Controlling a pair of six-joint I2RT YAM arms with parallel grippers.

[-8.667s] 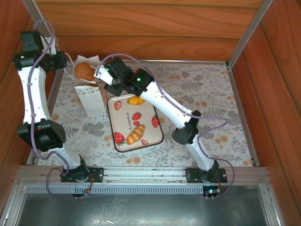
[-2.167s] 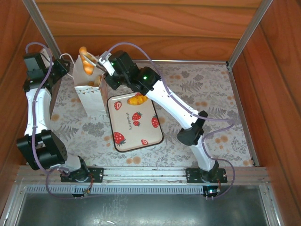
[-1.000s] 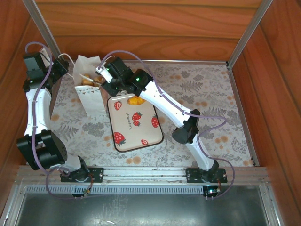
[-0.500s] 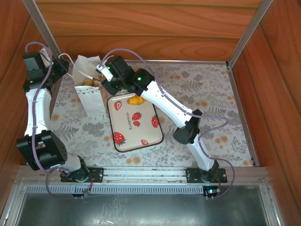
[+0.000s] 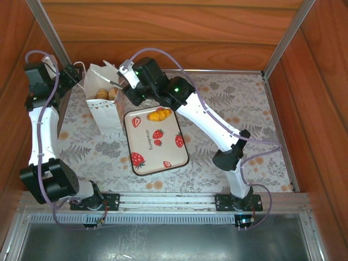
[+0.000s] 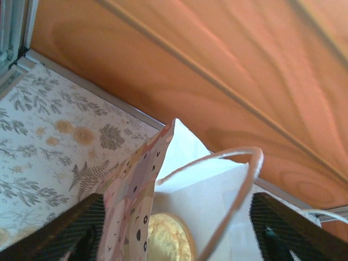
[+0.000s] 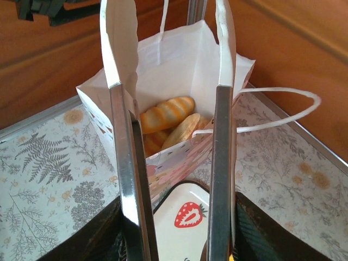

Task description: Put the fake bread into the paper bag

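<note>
One croissant [image 5: 159, 115] lies at the strawberry-print tray's [image 5: 163, 155] far edge; rolls [image 7: 166, 117] sit inside the paper bag [image 5: 106, 114]. Right gripper [image 5: 118, 76] is part open and left gripper [image 6: 176, 223] gapes wide, both empty, by its rim.

Paper bag [image 5: 106, 115] far left, rolls [image 7: 166, 117] inside, tray [image 5: 155, 149] just right, one pastry [image 5: 159, 115] on it

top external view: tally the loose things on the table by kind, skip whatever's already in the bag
white paper gift bag with cord handles: 1
white strawberry-print tray: 1
golden-brown toy pastry lying on that tray: 1
total: 3
</note>
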